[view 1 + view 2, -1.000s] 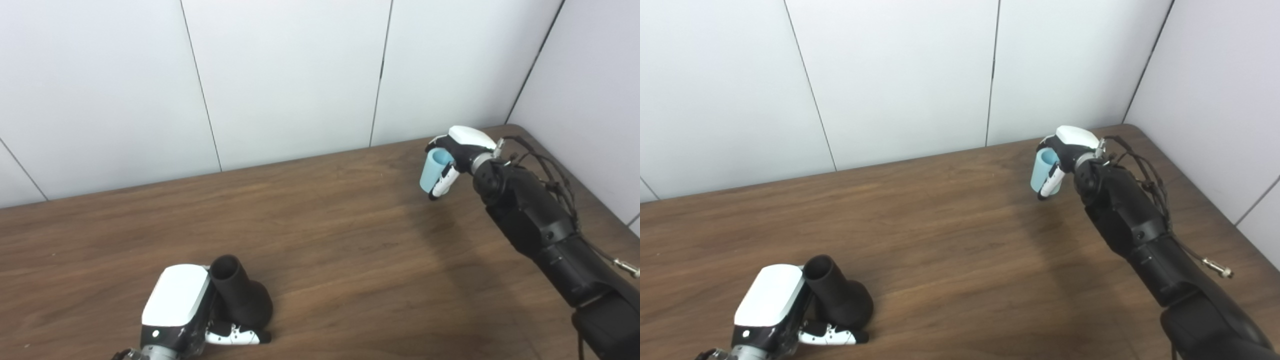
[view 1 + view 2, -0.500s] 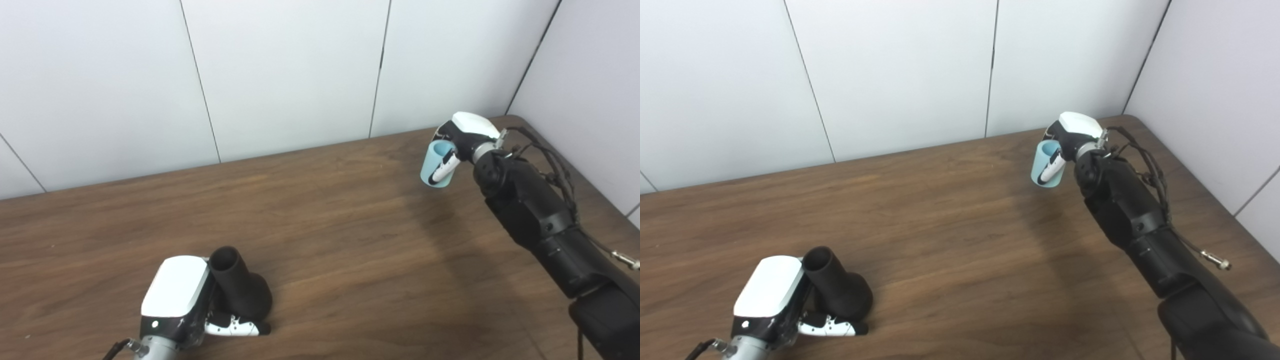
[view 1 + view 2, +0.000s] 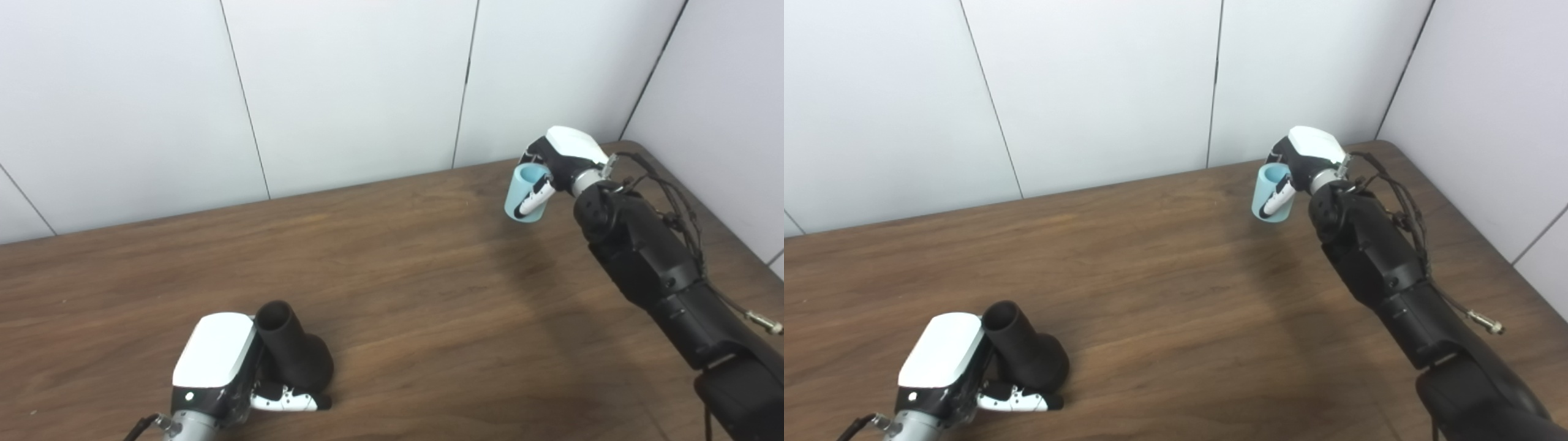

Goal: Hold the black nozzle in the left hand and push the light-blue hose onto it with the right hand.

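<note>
The black nozzle [image 3: 293,355] stands on the wooden table [image 3: 404,275] at the front left, wide end down and open narrow end up. My left hand [image 3: 223,367] is shut on it from the left, fingers wrapped around its base. At the back right, my right hand [image 3: 560,162] is shut on the short light-blue hose [image 3: 524,193], a tube with its open end up. The hose hangs above the table, far from the nozzle.
White wall panels [image 3: 355,86] stand along the table's far edge and right side. Loose cables [image 3: 674,202] run along the right forearm. A bare stretch of wood lies between the two hands.
The right hand has lifted the light-blue hose off the table and carried it a little left. The view tilted slightly early on. The left hand has stayed on the nozzle.
</note>
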